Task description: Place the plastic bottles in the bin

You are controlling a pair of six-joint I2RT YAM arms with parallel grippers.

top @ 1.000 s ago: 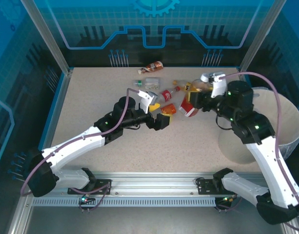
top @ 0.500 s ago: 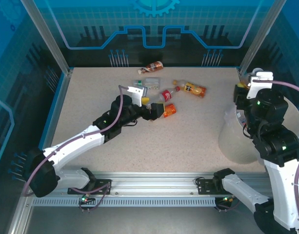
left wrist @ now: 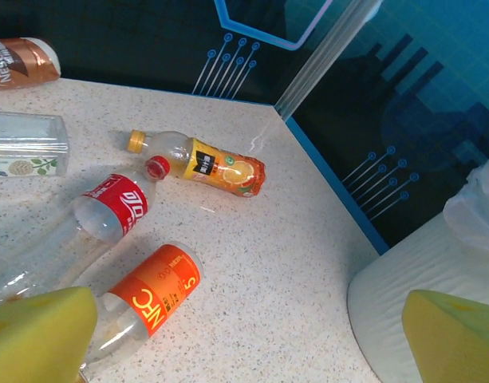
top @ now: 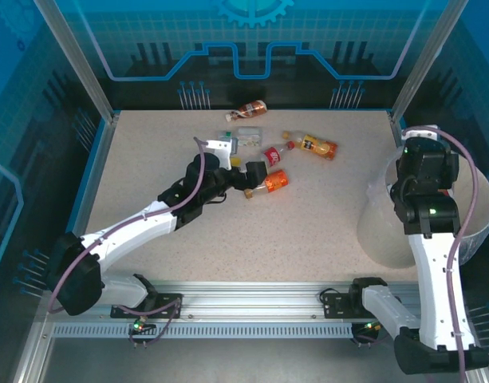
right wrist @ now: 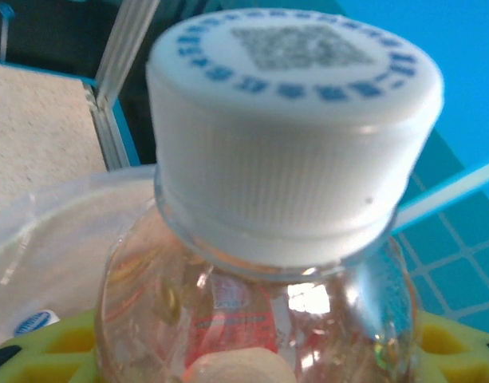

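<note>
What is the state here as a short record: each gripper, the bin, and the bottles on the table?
left gripper: open, beside the orange-label bottle
right gripper: shut on the white-capped bottle, over the bin
bin: upright, at the right side of the table
bottles lying on table: five; orange-label bottle, red-label bottle, orange juice bottle, green-label bottle, brown bottle at the far edge

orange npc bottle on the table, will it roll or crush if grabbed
The orange NPC bottle lies on its side on the table, so a nudge would probably roll it. Its clear part looks empty, so likely light and may dent.
</note>
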